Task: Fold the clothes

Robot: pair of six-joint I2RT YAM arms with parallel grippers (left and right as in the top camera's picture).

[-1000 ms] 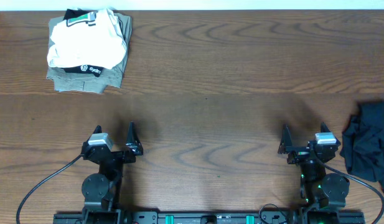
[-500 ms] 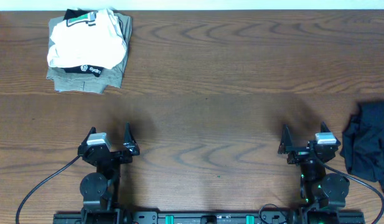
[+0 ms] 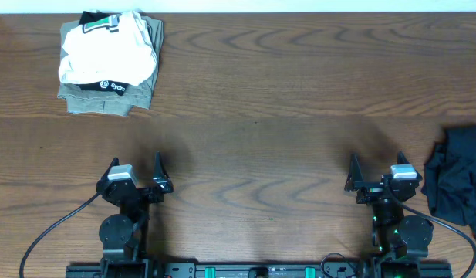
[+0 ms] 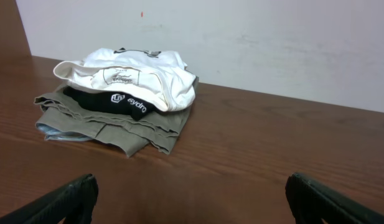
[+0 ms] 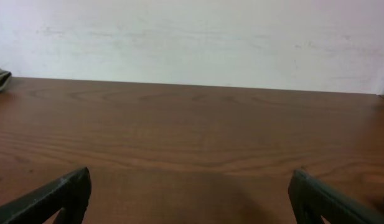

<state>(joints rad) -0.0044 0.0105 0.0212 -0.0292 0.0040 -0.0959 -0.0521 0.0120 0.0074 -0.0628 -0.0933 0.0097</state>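
Between garments — left gripper [image 3: 136,162], right gripper [image 3: 376,162] spread, empty. Next: fetch dark garment [image 3: 456,181] beside right gripper (white T-shirt [image 3: 106,50] looks folded).

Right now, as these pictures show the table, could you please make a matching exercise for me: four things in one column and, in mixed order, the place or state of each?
Column one
1. white T-shirt
2. khaki garment
3. crumpled dark garment
4. left end effector

Column two
a. at the right edge of the table
b. open, holding nothing
c. top of the far-left stack
d. beneath the black logo shirt

Pairs: 1-c, 2-d, 3-a, 4-b
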